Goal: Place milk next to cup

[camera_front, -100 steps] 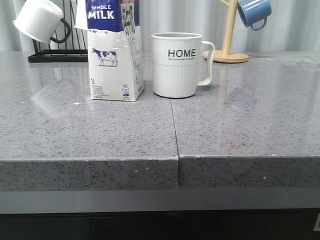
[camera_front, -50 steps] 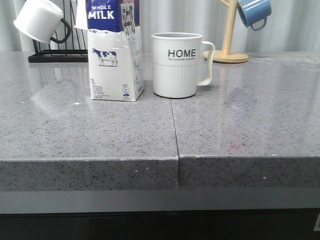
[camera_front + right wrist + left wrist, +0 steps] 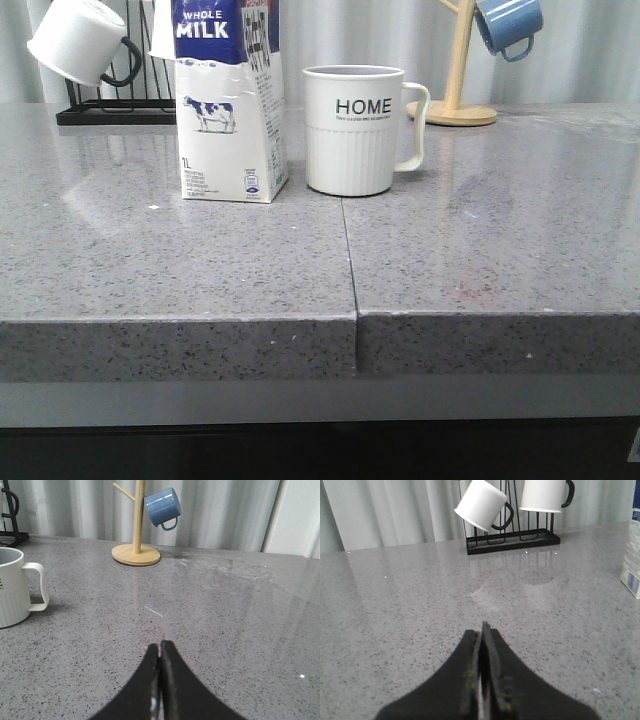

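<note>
The milk (image 3: 228, 110), a tall white carton with a dark blue top and a cow picture, stands upright on the grey counter, just left of the cup (image 3: 355, 130), with a narrow gap between them. The cup is a white ribbed mug with "HOME" lettering, its handle to the right; it also shows in the right wrist view (image 3: 15, 587). A sliver of the milk shows in the left wrist view (image 3: 632, 565). My left gripper (image 3: 481, 630) is shut and empty, low over bare counter. My right gripper (image 3: 160, 647) is shut and empty, right of the cup. Neither gripper shows in the front view.
A black wire rack (image 3: 115, 105) with plain white mugs (image 3: 78, 40) stands at the back left. A wooden mug tree (image 3: 455, 95) holds a blue mug (image 3: 508, 25) at the back right. A seam (image 3: 348, 250) runs down the counter's middle to its front edge.
</note>
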`<state>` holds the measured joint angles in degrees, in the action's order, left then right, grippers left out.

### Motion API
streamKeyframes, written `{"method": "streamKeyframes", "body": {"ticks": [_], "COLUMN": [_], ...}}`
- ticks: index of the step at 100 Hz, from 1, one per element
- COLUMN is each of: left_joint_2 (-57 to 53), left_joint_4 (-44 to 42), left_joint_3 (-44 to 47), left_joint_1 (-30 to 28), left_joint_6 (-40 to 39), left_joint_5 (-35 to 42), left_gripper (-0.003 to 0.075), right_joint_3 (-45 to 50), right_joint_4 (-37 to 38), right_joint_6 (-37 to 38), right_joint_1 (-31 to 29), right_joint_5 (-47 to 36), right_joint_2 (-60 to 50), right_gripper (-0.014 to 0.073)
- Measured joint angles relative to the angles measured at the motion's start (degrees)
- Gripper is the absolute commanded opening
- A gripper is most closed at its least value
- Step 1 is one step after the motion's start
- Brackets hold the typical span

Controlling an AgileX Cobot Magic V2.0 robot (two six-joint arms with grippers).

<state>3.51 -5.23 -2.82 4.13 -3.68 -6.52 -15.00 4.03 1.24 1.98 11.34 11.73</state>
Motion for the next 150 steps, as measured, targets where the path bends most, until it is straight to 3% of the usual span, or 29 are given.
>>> {"method": "streamKeyframes", "body": {"ticks": [47, 150], "left_joint_2": [-3.8, -3.8], "left_joint_4": [0.2, 0.6], "left_joint_3": [2.4, 2.4], "left_joint_1": [1.7, 1.7], "left_joint_6": [0.0, 0.0], "left_joint_5": [4.5, 4.7], "left_gripper": [-0.0021, -0.0020], "right_joint_3": [0.0, 0.0], "right_joint_4": [0.0, 0.0], "right_joint_6": [0.0, 0.0], "right_joint_1": [0.0, 0.0], "right_joint_5": [0.0, 0.0], "right_joint_2": [0.0, 0.0], "right_gripper": [-0.0120, -0.0120]}}
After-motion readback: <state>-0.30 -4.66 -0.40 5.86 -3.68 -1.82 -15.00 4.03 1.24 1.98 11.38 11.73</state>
